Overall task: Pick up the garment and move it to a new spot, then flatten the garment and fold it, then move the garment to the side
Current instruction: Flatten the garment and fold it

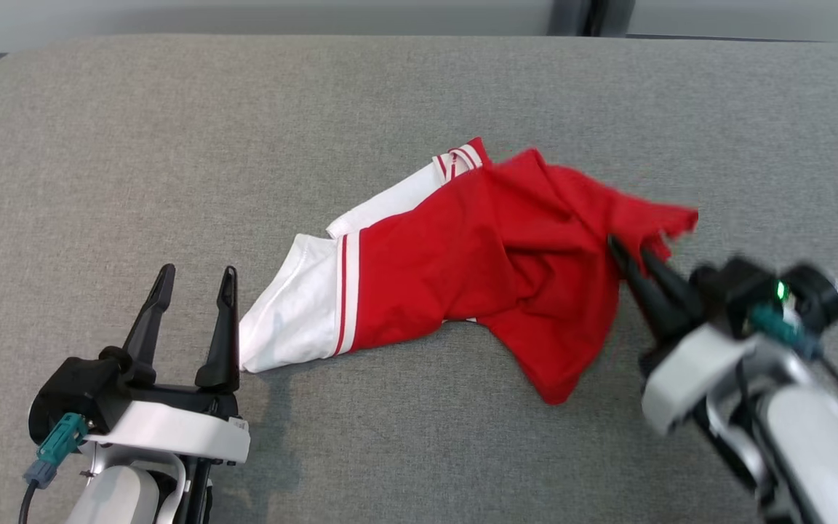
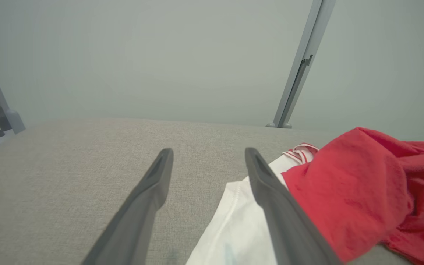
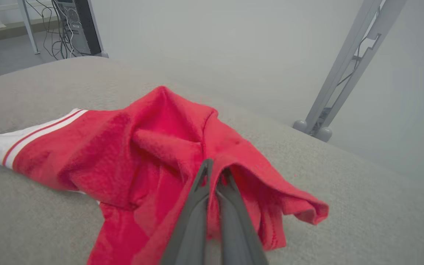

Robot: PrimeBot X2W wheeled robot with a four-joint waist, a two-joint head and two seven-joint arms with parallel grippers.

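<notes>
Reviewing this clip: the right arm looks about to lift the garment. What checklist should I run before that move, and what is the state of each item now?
1. Right gripper shut on the garment, at its red end: ok.
2. Enough cloth pinched to survive a lift: cannot tell, because folds hide the fingertips.
3. Left gripper open and holding nothing: ok.
4. Left gripper clear of the white end: cannot tell, as one finger stands very close to it.
5. Garment flat: not ok, it is bunched and creased.
6. Bare gray surface available for a new spot: ok.
</notes>
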